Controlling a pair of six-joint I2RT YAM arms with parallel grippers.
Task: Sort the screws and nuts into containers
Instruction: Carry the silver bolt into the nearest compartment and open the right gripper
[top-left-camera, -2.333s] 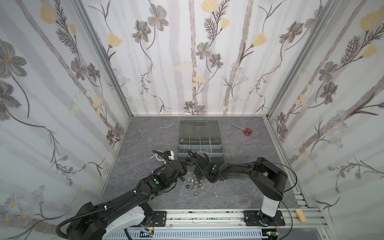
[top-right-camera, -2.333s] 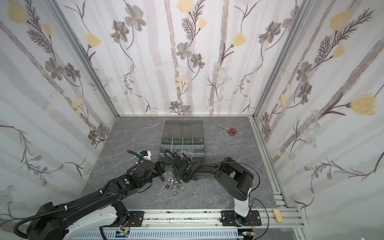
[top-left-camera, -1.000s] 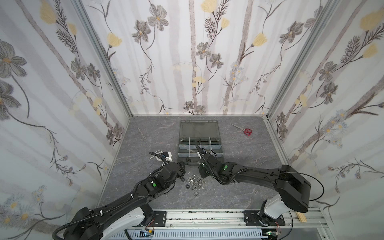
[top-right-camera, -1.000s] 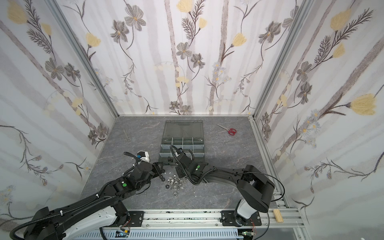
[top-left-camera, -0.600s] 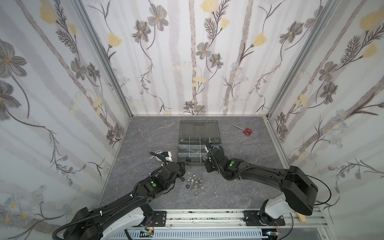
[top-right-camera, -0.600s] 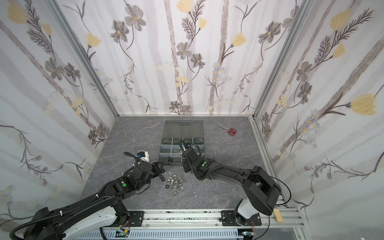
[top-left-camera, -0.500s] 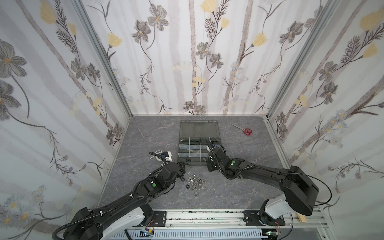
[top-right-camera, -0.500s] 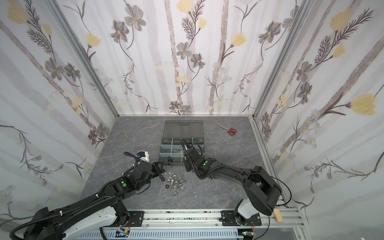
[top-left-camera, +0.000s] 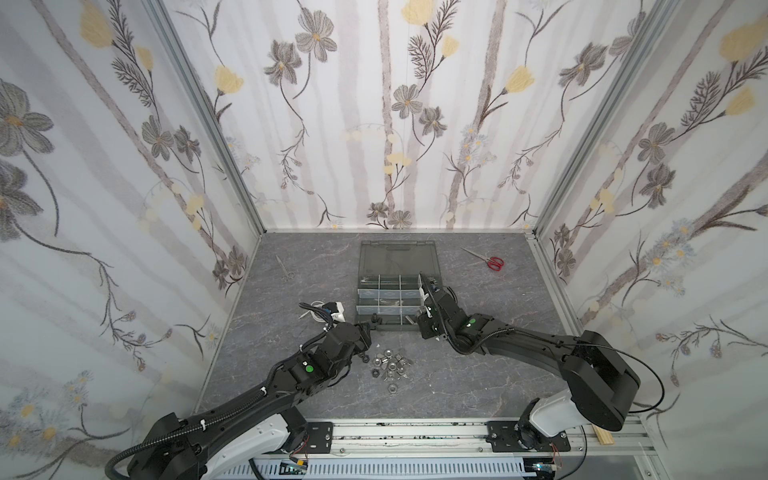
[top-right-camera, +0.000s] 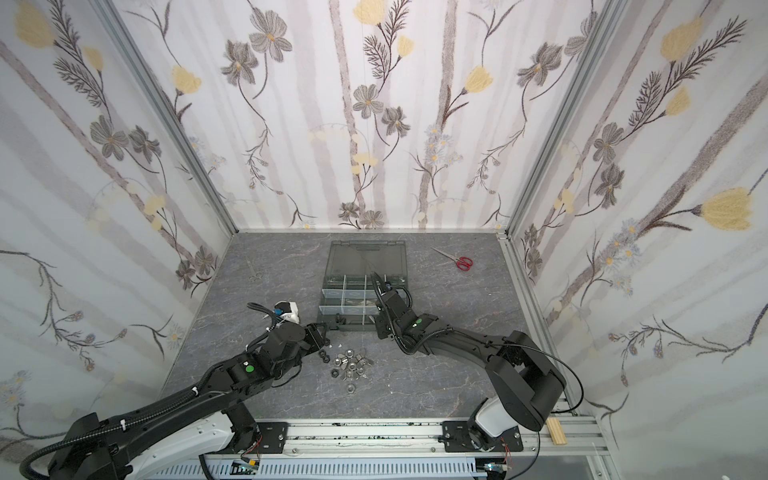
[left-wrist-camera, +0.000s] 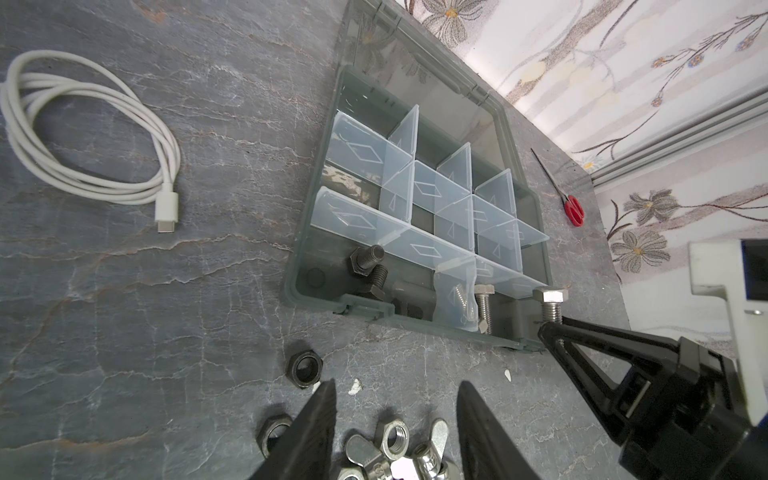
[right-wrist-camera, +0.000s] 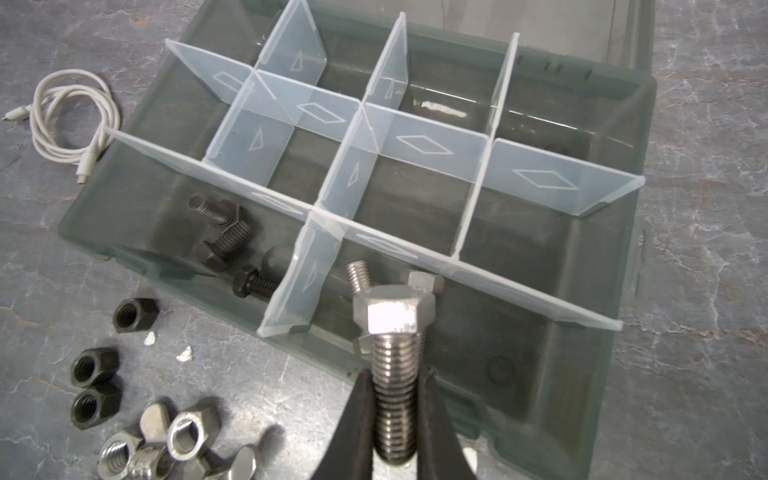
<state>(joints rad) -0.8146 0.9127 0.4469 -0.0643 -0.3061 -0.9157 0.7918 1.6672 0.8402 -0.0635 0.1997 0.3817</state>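
The right gripper (right-wrist-camera: 395, 409) is clenching its jaws on a shiny threaded hex screw (right-wrist-camera: 392, 328) over the near row of the grey case (right-wrist-camera: 631, 124). The left gripper (left-wrist-camera: 395, 388) is holding its jaws apart above silver nuts (left-wrist-camera: 394, 435). Earlier the right gripper was at those nuts.

A grey marbled tabletop (top-left-camera: 490, 386) is boxed in by walls (top-left-camera: 374, 104) papered with flowers. Red-handled scissors (top-left-camera: 489, 261) lie at the far right, blades together. A small silver pair of forceps (top-left-camera: 285, 269) lies at the far left, near the wall. A coiled white cable (left-wrist-camera: 95, 137) rests left of the middle. Small white flecks (right-wrist-camera: 185, 354) dot the tabletop near the middle. A wooden block (top-left-camera: 602, 436) sits on the metal rail (top-left-camera: 415, 432) at the near right.
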